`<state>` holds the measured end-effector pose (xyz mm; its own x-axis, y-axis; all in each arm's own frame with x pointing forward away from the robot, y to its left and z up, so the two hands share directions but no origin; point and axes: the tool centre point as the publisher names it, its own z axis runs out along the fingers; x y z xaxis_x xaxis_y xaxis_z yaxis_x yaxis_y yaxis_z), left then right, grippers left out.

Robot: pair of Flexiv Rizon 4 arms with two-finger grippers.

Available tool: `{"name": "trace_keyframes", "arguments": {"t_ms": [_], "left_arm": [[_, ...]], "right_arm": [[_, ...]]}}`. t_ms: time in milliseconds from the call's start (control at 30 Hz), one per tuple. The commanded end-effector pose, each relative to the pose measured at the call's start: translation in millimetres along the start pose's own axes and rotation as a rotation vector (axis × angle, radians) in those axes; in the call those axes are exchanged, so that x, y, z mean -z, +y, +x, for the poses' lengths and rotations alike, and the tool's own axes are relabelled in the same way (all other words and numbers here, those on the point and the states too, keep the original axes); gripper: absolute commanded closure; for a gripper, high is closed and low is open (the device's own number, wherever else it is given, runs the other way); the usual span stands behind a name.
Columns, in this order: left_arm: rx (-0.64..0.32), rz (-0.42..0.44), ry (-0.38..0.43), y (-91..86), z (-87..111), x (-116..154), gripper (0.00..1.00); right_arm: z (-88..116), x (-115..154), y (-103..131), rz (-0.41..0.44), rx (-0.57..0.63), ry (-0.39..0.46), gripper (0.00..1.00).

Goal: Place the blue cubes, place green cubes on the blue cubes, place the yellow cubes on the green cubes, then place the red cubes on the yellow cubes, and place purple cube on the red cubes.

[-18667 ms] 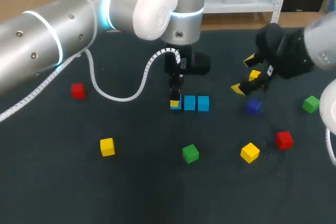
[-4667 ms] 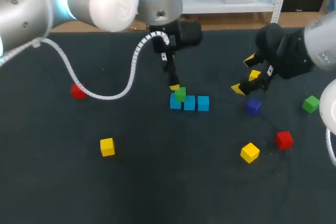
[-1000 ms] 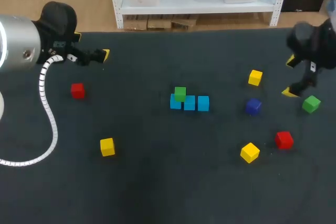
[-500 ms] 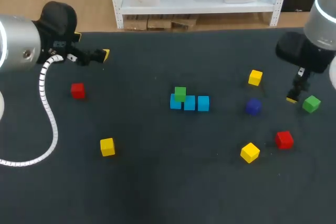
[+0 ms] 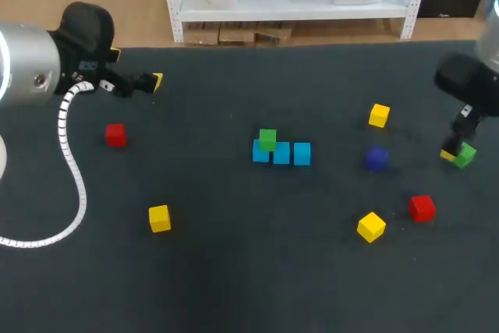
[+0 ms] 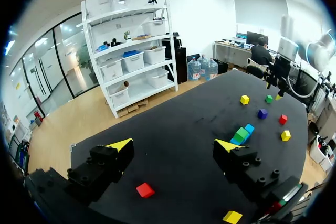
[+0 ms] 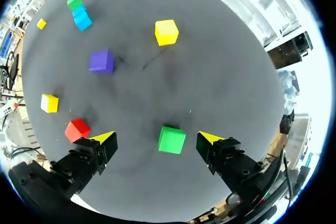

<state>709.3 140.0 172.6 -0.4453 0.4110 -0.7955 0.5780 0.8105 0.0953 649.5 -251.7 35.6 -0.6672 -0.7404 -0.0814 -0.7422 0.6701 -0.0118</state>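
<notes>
Green cube (image 7: 171,139) sits loose near the tabletop's (image 5: 234,271) right edge, right between the wide-open fingers of the right gripper (image 7: 156,138), touching neither as far as I can tell. I'd drop straight down, square the fingers to its flat faces since it looks a bit twisted, and squeeze at mid-height. Then it goes on the bare blue cubes (image 5: 292,154) beside the stacked green one (image 5: 267,139).

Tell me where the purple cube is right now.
In the head view, the purple cube lies alone on the right side, right of the blue cubes and close to a yellow cube.
</notes>
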Motion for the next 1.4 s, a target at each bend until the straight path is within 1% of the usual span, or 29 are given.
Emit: {"name": "trace_keyframes", "arguments": {"t_ms": [33, 233, 433, 667, 867, 900, 933, 1033, 1067, 1100, 1300, 1400], "left_arm": [[-0.001, 0.007, -0.003, 1.5, 0.8, 0, 0.00], [-0.001, 0.007, -0.003, 1.5, 0.8, 0, 0.00], [-0.001, 0.007, -0.003, 1.5, 0.8, 0, 0.00], [-0.001, 0.007, -0.003, 1.5, 0.8, 0, 0.00], [-0.001, 0.007, -0.003, 1.5, 0.8, 0, 0.00], [-0.001, 0.007, -0.003, 1.5, 0.8, 0, 0.00], [-0.001, 0.007, -0.003, 1.5, 0.8, 0, 0.00], [-0.001, 0.007, -0.003, 1.5, 0.8, 0, 0.00], [-0.001, 0.007, -0.003, 1.5, 0.8, 0, 0.00], [-0.001, 0.007, -0.003, 1.5, 0.8, 0, 0.00], [-0.001, 0.007, -0.003, 1.5, 0.8, 0, 0.00], [-0.001, 0.007, -0.003, 1.5, 0.8, 0, 0.00]], "right_arm": [[3, -4, -2, -0.027, 0.001, 0.000, 0.00], [6, -13, 1, -0.041, -0.018, 0.024, 0.00], [11, -27, -4, -0.039, -0.053, 0.061, 0.00], [14, -37, -9, -0.096, -0.087, 0.043, 0.00], [16, -39, -13, -0.090, -0.097, 0.060, 0.00], [16, -39, -13, -0.088, -0.096, 0.061, 0.18], [16, -39, -13, -0.086, -0.096, 0.062, 0.45], [16, -37, -13, -0.077, -0.094, 0.070, 0.68], [16, -37, -13, -0.075, -0.093, 0.073, 0.85], [16, -37, -13, -0.075, -0.092, 0.074, 1.00], [18, -39, -12, -0.083, -0.079, 0.102, 1.00], [18, -38, -10, -0.071, -0.067, 0.114, 1.00]]}}
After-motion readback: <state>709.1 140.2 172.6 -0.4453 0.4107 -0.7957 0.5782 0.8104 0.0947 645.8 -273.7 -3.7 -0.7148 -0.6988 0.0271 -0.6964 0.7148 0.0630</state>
